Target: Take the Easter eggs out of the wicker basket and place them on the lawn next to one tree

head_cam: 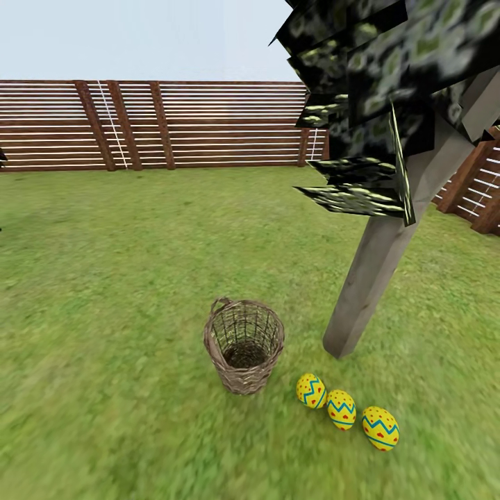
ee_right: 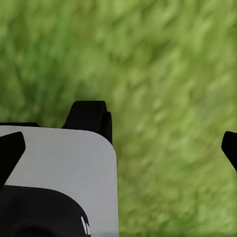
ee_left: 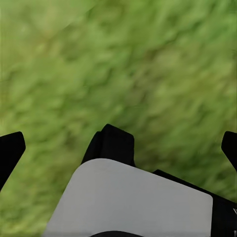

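Grass right under the lens, mottled green lawn (head_cam: pixel 104 292) spread wide across the whole garden, out to the brown slatted fence (head_cam: pixel 208 125) at the back and again at the far right. Pale sky above the slats. Tree (head_cam: pixel 375 278) up next, thick grey-brown trunk leaning, planted in the grass right of centre, dark blocky foliage blotched pale green hung overhead. Wicker basket (head_cam: pixel 244 345) stood upright on the lawn just left of the trunk's foot, brown weave see-through, small loop handle at the rim's far left, nothing inside but the woven bottom. Three Easter eggs (head_cam: pixel 341 409) lay out on the grass in a short row, near the basket's right side and close in front of the trunk's base: yellow, red dots, blue zigzag bands. Nearest pair looked touching or nearly so, third just beside them.

Down at the wrists: left gripper (ee_left: pixel 121 148) spread wide over blurred grass, black fingertips at opposite edges of the view, nothing between them. Right gripper (ee_right: pixel 121 148) likewise wide apart over grass, holding nothing.
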